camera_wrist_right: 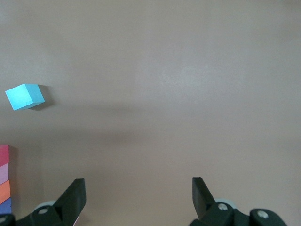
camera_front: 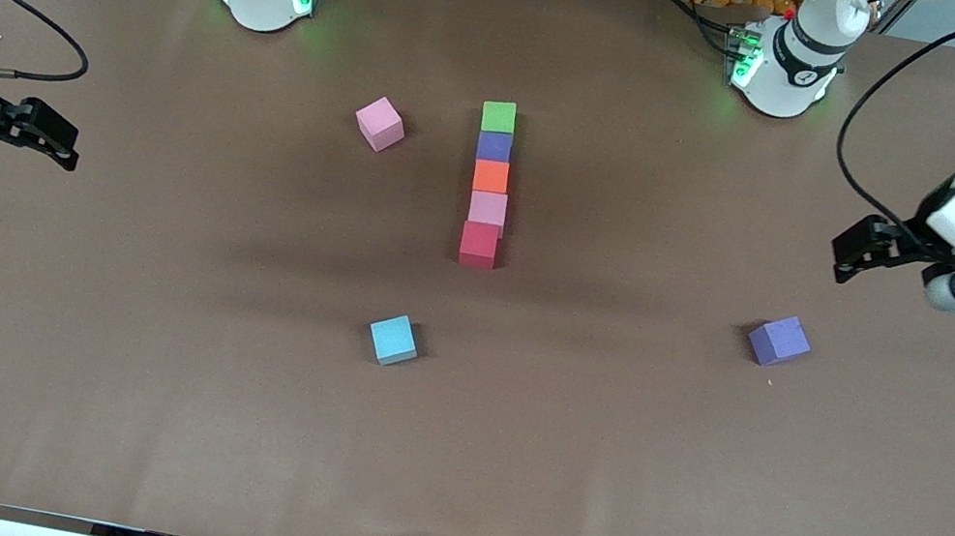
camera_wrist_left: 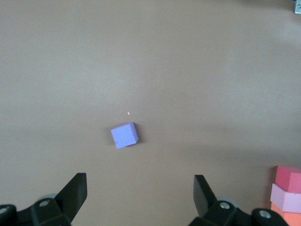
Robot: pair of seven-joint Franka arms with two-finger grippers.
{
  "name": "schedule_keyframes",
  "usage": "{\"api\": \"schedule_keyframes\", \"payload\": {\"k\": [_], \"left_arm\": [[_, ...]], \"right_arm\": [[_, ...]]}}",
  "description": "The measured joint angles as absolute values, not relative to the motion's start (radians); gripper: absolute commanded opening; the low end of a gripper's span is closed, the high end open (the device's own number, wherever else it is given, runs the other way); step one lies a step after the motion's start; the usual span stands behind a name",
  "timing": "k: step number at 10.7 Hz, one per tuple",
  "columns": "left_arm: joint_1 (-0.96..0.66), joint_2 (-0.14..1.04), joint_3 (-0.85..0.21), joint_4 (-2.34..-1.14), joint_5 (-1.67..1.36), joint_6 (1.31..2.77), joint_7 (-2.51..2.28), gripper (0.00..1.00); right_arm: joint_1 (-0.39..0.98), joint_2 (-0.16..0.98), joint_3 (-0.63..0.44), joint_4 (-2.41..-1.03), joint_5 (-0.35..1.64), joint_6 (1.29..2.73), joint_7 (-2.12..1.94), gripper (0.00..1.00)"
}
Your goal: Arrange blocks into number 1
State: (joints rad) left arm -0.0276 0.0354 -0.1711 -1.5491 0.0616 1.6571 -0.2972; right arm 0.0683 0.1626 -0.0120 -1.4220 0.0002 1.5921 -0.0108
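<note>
right gripper (camera_front: 54, 134) hovers spread and empty over the table's (camera_front: 121, 392) right arm end. five blocks (camera_front: 489, 184) form a touching line mid-table: green farthest, purple, orange, pink, red nearest. three lie loose. left gripper (camera_front: 854, 251) hovers spread, empty.

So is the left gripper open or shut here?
Open: the left gripper holds nothing, its fingers spread wide over bare table, the purple block lying ahead.

Five matte foam cubes, green (camera_front: 498, 116), purple (camera_front: 494, 146), orange (camera_front: 491, 176), pink (camera_front: 488, 208), red (camera_front: 479, 243), line the frame's centre; pink cube (camera_front: 379, 123), light-blue cube (camera_front: 393, 339), purple cube (camera_front: 779, 340) lie scattered.
</note>
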Motion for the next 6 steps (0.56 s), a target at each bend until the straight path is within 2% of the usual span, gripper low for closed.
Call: {"api": "schedule_keyframes", "payload": {"k": [6], "left_arm": [[-0.026, -0.002, -0.116, -1.547, 0.051, 1.590, -0.212, 1.00]], "right_arm": [[0.069, 0.163, -0.009, -1.422, 0.000, 1.590, -0.011, 1.00]]}}
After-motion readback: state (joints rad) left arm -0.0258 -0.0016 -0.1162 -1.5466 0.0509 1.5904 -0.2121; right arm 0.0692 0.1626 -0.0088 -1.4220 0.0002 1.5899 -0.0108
